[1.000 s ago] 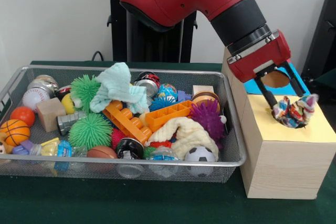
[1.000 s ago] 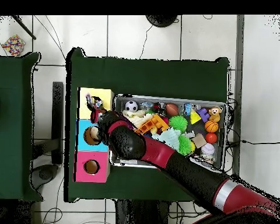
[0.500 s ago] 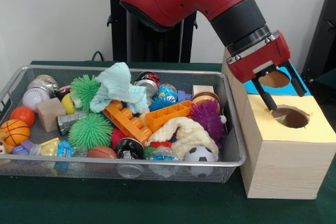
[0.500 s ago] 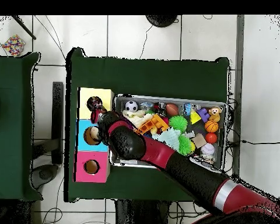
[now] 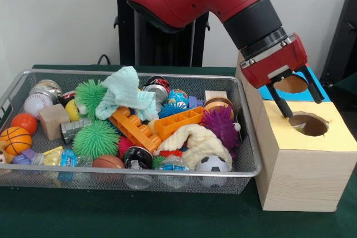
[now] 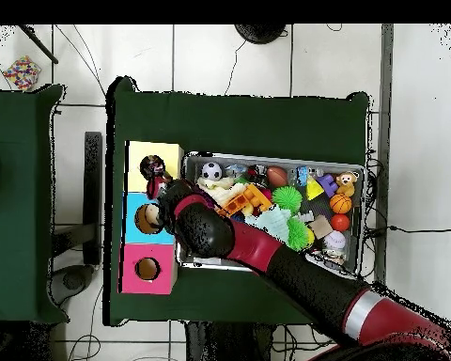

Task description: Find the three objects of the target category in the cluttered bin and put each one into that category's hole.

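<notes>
The pincer (image 5: 301,94) hangs just above the yellow box (image 5: 304,154), its two black fingers (image 5: 280,104) spread apart with nothing between them. Right below the tips is the round hole (image 5: 309,124) in the box top; it looks brown inside and I can make out something pale in it from the front. Seen from above, something dark and reddish sits at that hole (image 6: 153,170), perhaps the pincer itself.

Beside the box stands the wire bin (image 5: 245,163), packed full. On top lies a pale green cloth (image 5: 125,93), touching a green spiky ball (image 5: 89,96). Nearer the front a cream cloth (image 5: 192,140) drapes over the clutter, just beside a purple spiky ball (image 5: 221,125) and above a small football (image 5: 212,164). Orange blocks (image 5: 153,126) run across the middle.

From above, a blue box (image 6: 135,218) and a pink box (image 6: 147,268) follow the yellow one in a row on the green tabletop (image 6: 239,117).
</notes>
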Controlling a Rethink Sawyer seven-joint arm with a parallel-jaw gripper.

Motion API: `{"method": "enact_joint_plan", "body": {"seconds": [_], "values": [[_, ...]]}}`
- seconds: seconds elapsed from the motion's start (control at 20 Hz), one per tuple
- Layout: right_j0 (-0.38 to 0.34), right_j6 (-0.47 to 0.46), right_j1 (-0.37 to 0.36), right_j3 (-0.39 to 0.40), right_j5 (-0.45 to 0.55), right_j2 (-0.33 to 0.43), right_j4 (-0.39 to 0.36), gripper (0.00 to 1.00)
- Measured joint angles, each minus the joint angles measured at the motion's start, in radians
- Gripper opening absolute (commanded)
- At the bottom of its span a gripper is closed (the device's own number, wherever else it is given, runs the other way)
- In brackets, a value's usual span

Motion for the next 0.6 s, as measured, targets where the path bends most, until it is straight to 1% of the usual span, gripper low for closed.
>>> {"method": "enact_joint_plan", "body": {"seconds": [0.15,0.35,0.4,0.5,0.6], "values": [[0.0,0.0,-0.006,-0.001,0.023,-0.002,0.006,1.0],[0.011,0.0,-0.031,-0.009,0.097,-0.022,0.014,1.0],[0.024,0.0,-0.049,-0.015,0.141,-0.044,0.018,1.0],[0.041,0.0,-0.073,-0.026,0.192,-0.065,0.024,1.0],[0.075,0.0,-0.112,-0.048,0.274,-0.108,0.034,1.0]]}}
